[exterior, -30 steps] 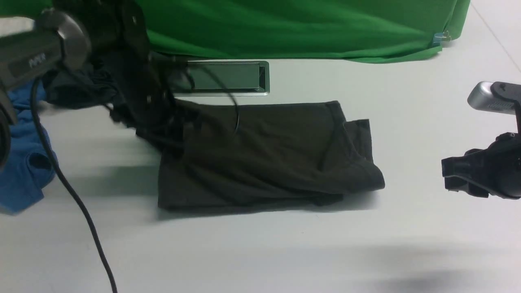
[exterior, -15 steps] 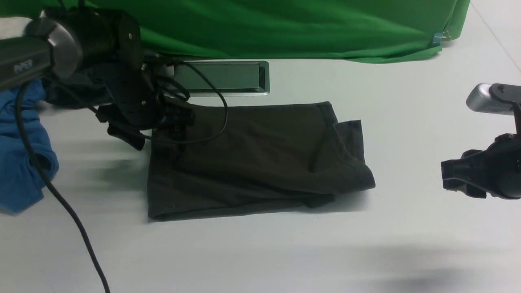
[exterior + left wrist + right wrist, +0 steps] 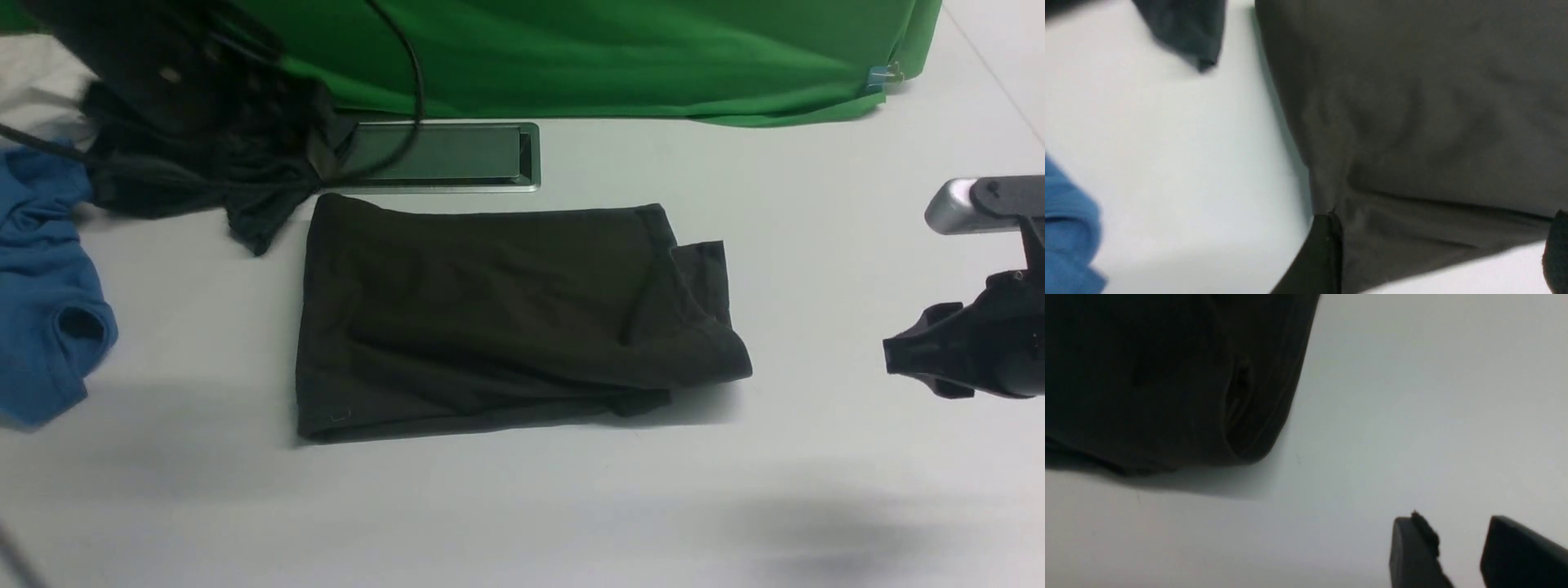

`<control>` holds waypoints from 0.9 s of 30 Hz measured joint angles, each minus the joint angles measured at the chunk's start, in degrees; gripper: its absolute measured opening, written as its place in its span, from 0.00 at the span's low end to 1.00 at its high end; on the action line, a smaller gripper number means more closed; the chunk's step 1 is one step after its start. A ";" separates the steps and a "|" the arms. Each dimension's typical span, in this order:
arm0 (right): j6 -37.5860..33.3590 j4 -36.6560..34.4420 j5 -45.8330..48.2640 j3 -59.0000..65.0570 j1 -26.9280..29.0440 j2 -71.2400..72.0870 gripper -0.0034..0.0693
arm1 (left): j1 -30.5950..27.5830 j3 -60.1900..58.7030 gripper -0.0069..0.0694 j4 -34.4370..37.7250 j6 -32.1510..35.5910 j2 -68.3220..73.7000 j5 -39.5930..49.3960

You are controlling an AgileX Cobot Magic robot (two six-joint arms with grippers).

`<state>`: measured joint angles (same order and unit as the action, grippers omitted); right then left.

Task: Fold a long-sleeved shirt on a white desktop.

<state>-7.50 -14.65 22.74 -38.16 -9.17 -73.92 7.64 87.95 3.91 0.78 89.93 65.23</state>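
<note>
The long-sleeved shirt (image 3: 506,318) lies folded into a dark rectangle in the middle of the white desktop (image 3: 522,506), flat on the surface, with nothing gripping it.

Over on the far left, a blue T-shirt (image 3: 41,310) sits crumpled at the table's edge. Just beyond it the left arm (image 3: 147,57) hangs high and blurred above a bunched dark garment (image 3: 204,180), whose corner trails close to the shirt's back left corner. The left gripper (image 3: 1443,213) shows its jaws in the wrist view: two black fingers (image 3: 1323,253) spread wide, empty, with the shirt's edge lying on the table below them.

Behind the shirt, a grey hatch (image 3: 441,155) is set into the table, and a green cloth (image 3: 612,57) runs along the back.

At the shirt's right end, a flap of fabric pokes out past the fold.

Well clear to the right, the right gripper (image 3: 898,363) hovers over bare table, jaws parted by a modest gap, holding nothing.
</note>
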 joint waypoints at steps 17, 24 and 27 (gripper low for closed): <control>-8.11 -10.35 -3.35 4.97 0.00 28.49 0.15 | 0.00 -35.08 0.59 4.06 6.03 -50.46 -1.55; -12.94 -10.73 4.01 4.97 0.00 45.40 0.07 | 0.00 -47.27 0.16 14.07 11.82 -64.73 -9.61; -14.30 -10.92 9.64 4.97 0.00 54.39 0.07 | 0.00 -48.43 0.11 20.66 15.13 -71.78 -11.02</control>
<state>-21.80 -25.57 32.38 -33.19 -9.17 -19.53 7.64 39.52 24.57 15.90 18.15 54.21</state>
